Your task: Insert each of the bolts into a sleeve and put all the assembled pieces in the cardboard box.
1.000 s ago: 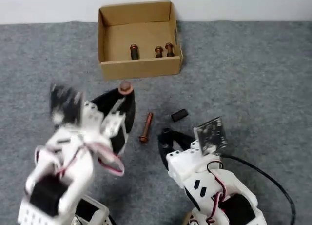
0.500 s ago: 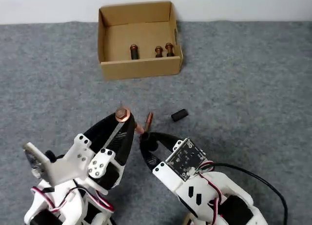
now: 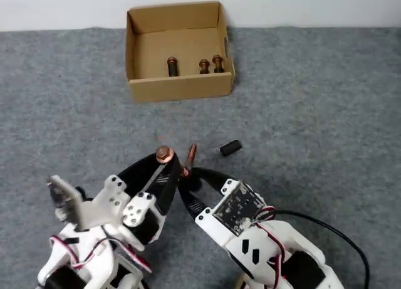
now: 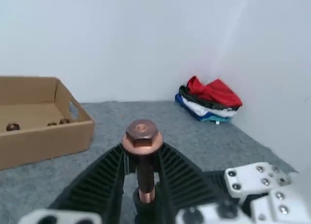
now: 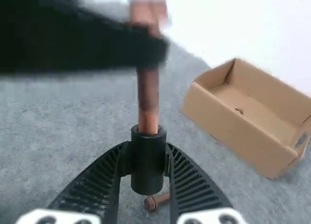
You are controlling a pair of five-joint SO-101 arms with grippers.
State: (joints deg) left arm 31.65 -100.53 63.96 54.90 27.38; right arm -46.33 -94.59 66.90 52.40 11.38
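L gripper clamps bolt head-up, R gripper clamps sleeve mouth-up right beneath, so axes line up w/ bolt tip at sleeve mouth; box w/ 3 done pcs sits well apart.

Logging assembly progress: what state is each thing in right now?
held bolt: upright, tip at the mouth of held sleeve.
left gripper: shut on held bolt.
right gripper: shut on held sleeve.
loose bolt: lying on table, unsleeved.
loose sleeve: lying on table, empty.
cardboard box: open, three assembled pieces inside.
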